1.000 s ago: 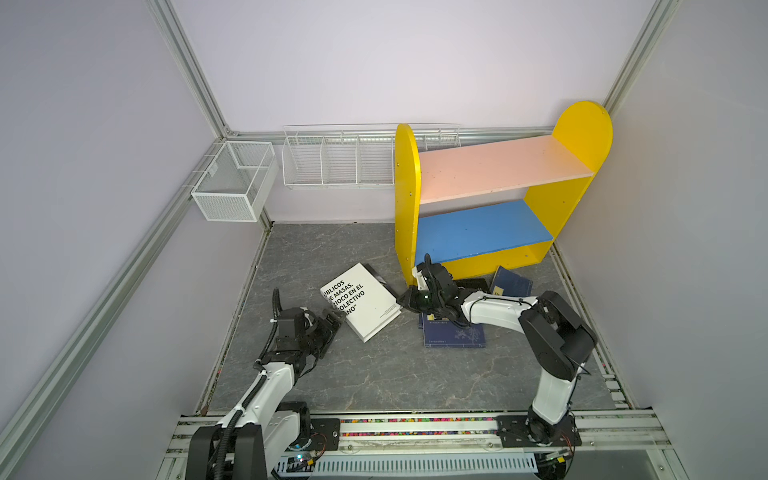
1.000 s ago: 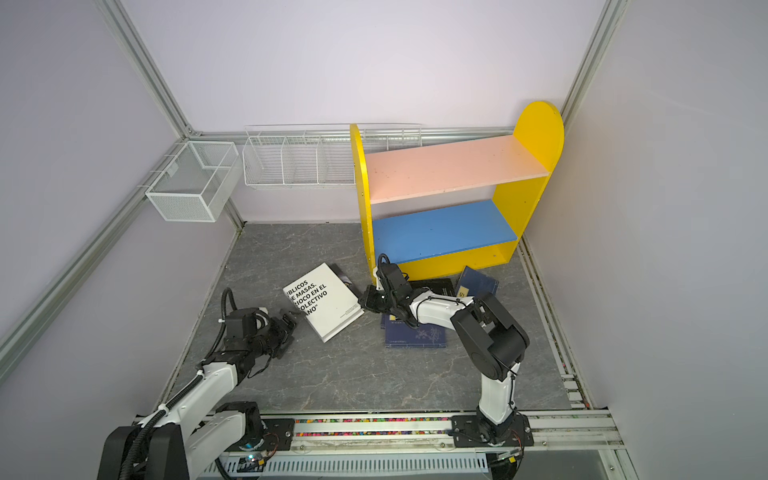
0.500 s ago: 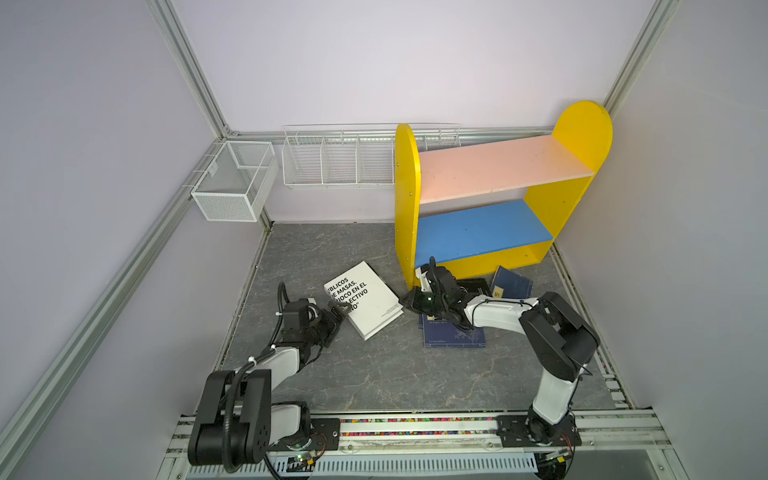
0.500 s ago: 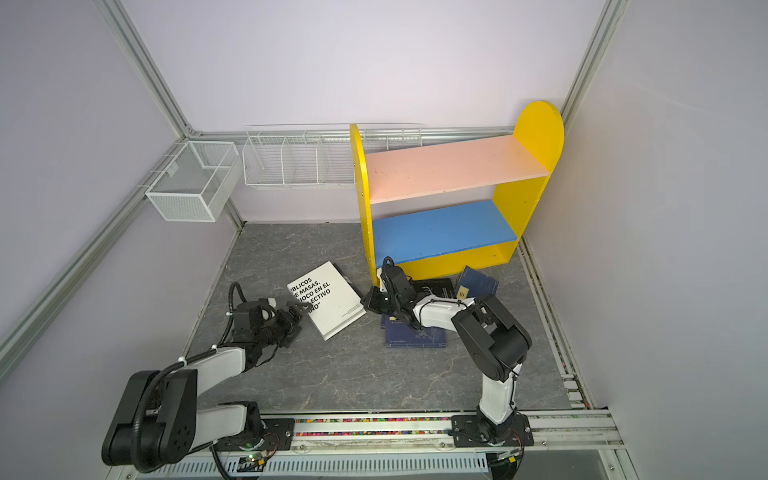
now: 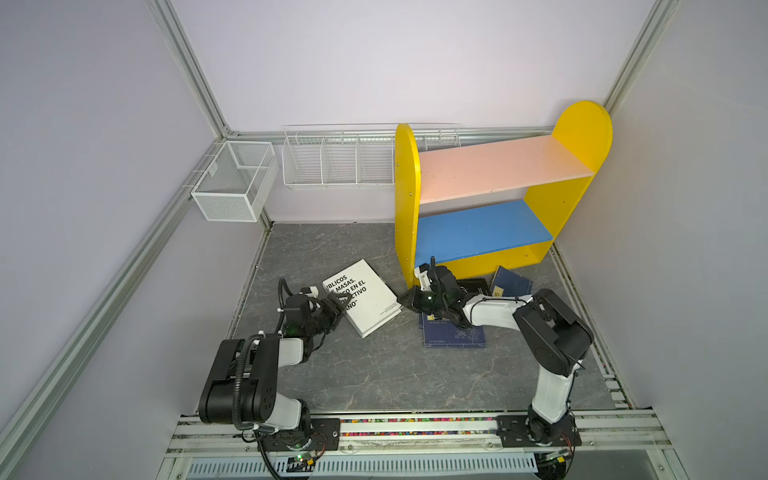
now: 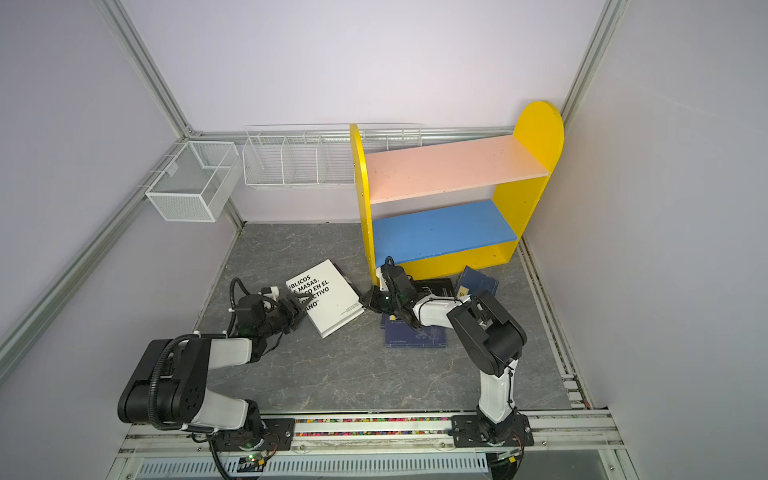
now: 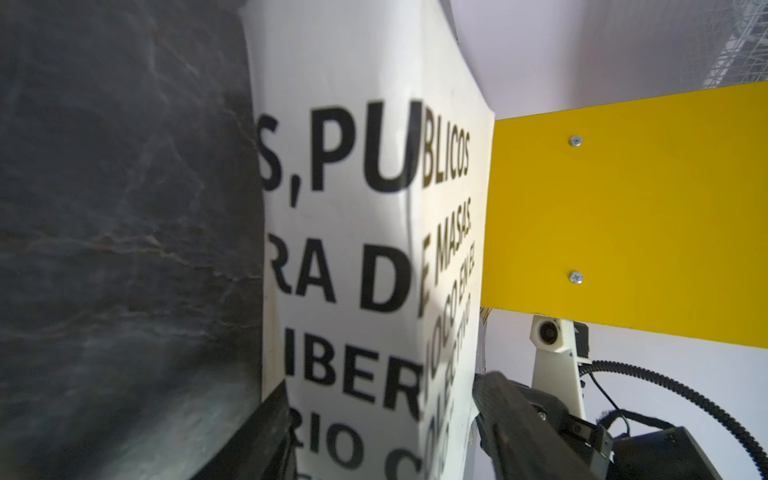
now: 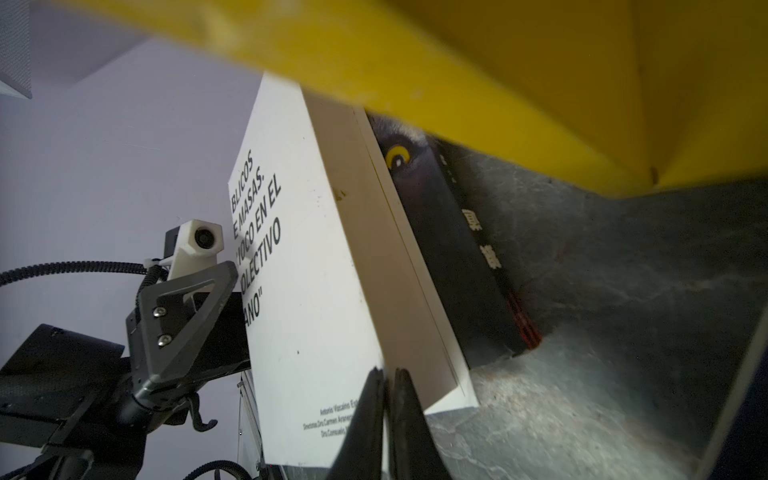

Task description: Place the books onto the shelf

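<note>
Both top views look down; wrist views sit close to the white book (image 7: 365,249).

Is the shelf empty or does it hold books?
Empty: in both top views the shelf's pink board and blue board are bare.

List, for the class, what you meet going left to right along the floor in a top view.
left tool → white book → right tool → navy book lying flat → navy book leaning by the shelf

Yellow-sided shelf (image 5: 405,199) with pink and blue boards; white book (image 5: 368,301) with black lettering; navy book (image 5: 453,334).
</note>
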`<action>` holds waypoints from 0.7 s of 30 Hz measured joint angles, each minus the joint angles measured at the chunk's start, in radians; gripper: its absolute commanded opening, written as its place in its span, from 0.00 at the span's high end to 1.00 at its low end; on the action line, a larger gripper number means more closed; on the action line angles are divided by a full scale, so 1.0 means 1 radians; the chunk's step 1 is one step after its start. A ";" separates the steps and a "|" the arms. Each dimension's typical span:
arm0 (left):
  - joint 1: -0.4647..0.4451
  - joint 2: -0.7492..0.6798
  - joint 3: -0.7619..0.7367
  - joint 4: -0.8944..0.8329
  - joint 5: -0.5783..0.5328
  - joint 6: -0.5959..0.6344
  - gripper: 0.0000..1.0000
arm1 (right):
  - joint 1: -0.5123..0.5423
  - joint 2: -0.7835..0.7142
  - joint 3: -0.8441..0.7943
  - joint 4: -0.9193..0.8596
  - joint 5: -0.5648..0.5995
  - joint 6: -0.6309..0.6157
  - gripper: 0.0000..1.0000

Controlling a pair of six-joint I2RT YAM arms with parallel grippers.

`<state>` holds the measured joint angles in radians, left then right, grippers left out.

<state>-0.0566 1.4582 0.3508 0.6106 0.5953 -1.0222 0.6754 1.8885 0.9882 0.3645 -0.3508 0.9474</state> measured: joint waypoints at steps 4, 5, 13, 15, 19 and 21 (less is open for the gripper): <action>-0.013 -0.047 0.027 -0.055 -0.019 0.032 0.46 | -0.005 0.010 0.000 0.016 -0.017 0.005 0.88; -0.015 -0.058 0.028 -0.063 -0.021 0.037 0.48 | -0.006 0.012 0.000 0.021 -0.021 0.007 0.88; -0.019 -0.074 0.032 -0.079 -0.026 0.048 0.55 | -0.014 0.033 -0.011 0.082 -0.058 0.027 0.84; -0.022 -0.081 0.033 -0.088 -0.032 0.049 0.58 | -0.017 0.036 -0.015 0.095 -0.063 0.034 0.78; -0.034 -0.112 0.038 -0.125 -0.047 0.060 0.64 | -0.019 0.039 -0.022 0.091 -0.061 0.054 0.52; -0.043 -0.134 0.039 -0.150 -0.054 0.066 0.67 | -0.019 0.039 -0.029 0.081 -0.061 0.055 0.45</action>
<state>-0.0994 1.3247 0.3893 0.4603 0.5415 -0.9562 0.6559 1.9274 0.9588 0.4458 -0.4122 1.0019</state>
